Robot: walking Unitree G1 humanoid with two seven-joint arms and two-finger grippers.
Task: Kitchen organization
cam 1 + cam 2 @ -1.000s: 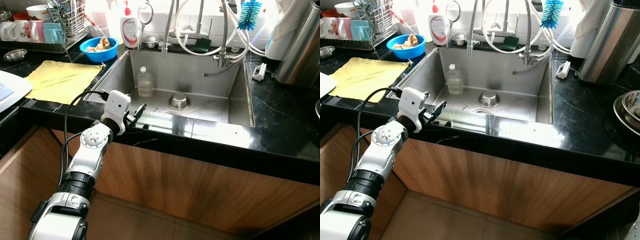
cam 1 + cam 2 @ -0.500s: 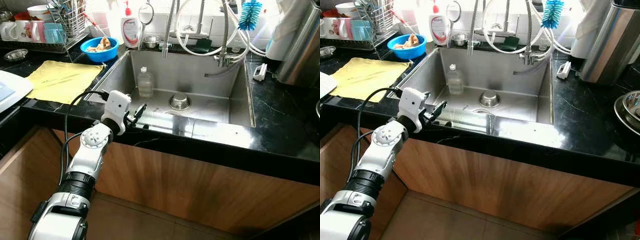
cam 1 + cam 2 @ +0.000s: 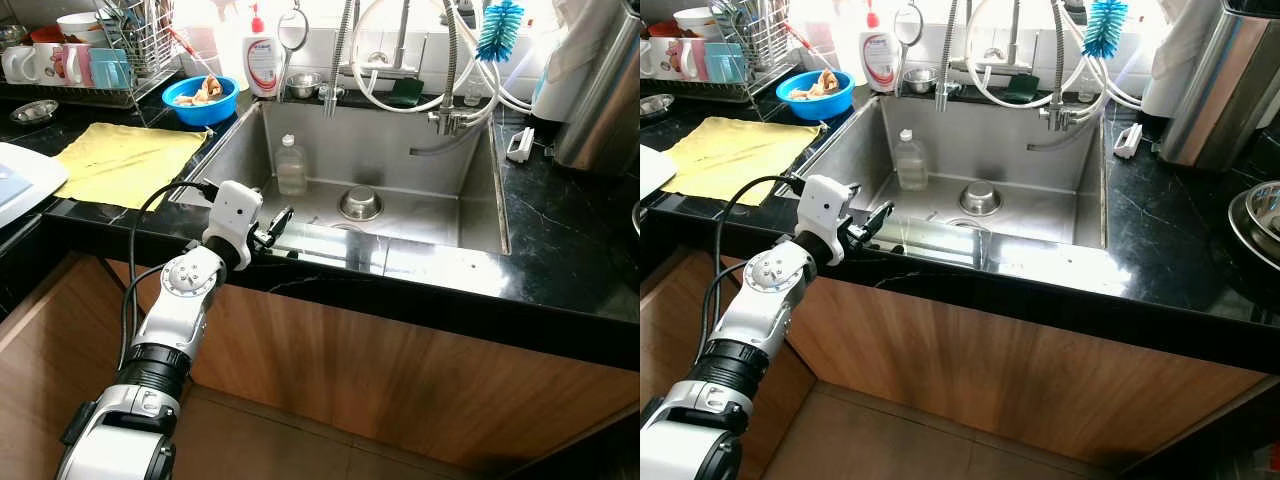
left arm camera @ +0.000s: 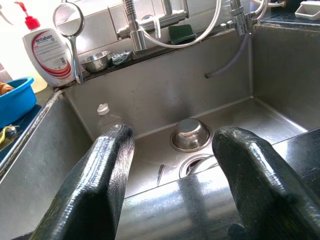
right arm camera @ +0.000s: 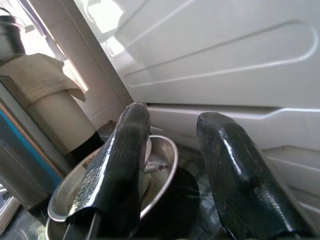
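A steel sink [image 3: 400,150] is set in the black counter. In it stand a clear plastic bottle [image 3: 290,167] with a white cap and a small upturned steel bowl [image 3: 360,203] by the drain. My left gripper [image 3: 278,225] hovers at the sink's front left rim, open and holding nothing. In the left wrist view its fingers [image 4: 112,165] frame the bottle [image 4: 107,117] and the bowl [image 4: 190,134]. My right gripper [image 5: 175,117] is open and empty, close to stacked steel bowls [image 5: 100,185] beside a white panel.
A yellow cloth [image 3: 125,160] lies on the counter left of the sink, with a blue bowl [image 3: 200,98] and a dish rack [image 3: 110,60] behind it. A soap bottle [image 3: 264,62], taps and a blue brush [image 3: 498,28] line the back. A steel canister [image 3: 600,100] stands far right.
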